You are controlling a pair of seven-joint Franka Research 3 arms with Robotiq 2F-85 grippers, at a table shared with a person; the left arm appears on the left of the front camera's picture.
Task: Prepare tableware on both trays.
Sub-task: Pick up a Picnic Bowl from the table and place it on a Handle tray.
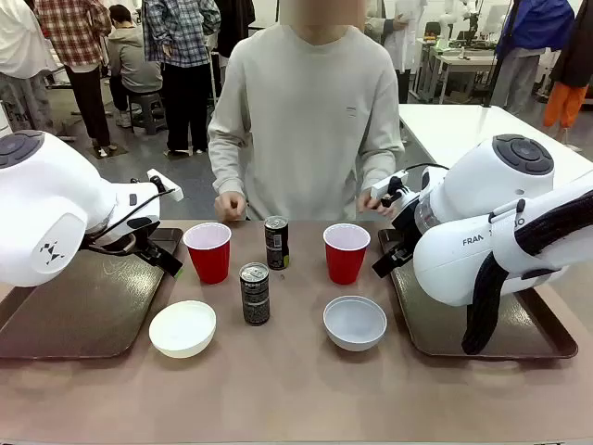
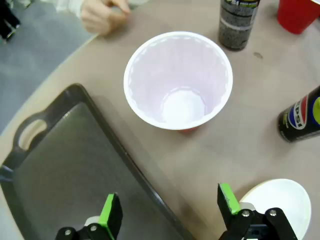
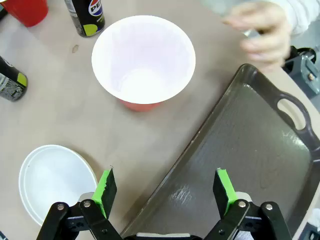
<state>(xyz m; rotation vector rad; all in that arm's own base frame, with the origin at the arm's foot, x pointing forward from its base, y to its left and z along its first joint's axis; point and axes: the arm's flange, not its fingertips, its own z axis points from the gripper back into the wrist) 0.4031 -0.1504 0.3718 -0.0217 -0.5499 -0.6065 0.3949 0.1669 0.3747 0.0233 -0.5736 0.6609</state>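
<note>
Hovering wide open and empty, the left arm's jaws sit over the inner rim of the left tray (image 2: 75,165). The left red cup (image 2: 177,80) stands upright on the surface (image 1: 296,389) just ahead of them, and the cream bowl (image 2: 280,200) lies beside one green pad (image 2: 227,197). The right arm's jaws, equally spread and empty, hang above the right tray (image 3: 250,150) at its edge, facing the right red cup (image 3: 143,57), with the grey-white bowl (image 3: 50,185) nearby. Between the cups stand the far can (image 1: 276,243) and the near can (image 1: 255,294). Both arms reach low and inward.
</note>
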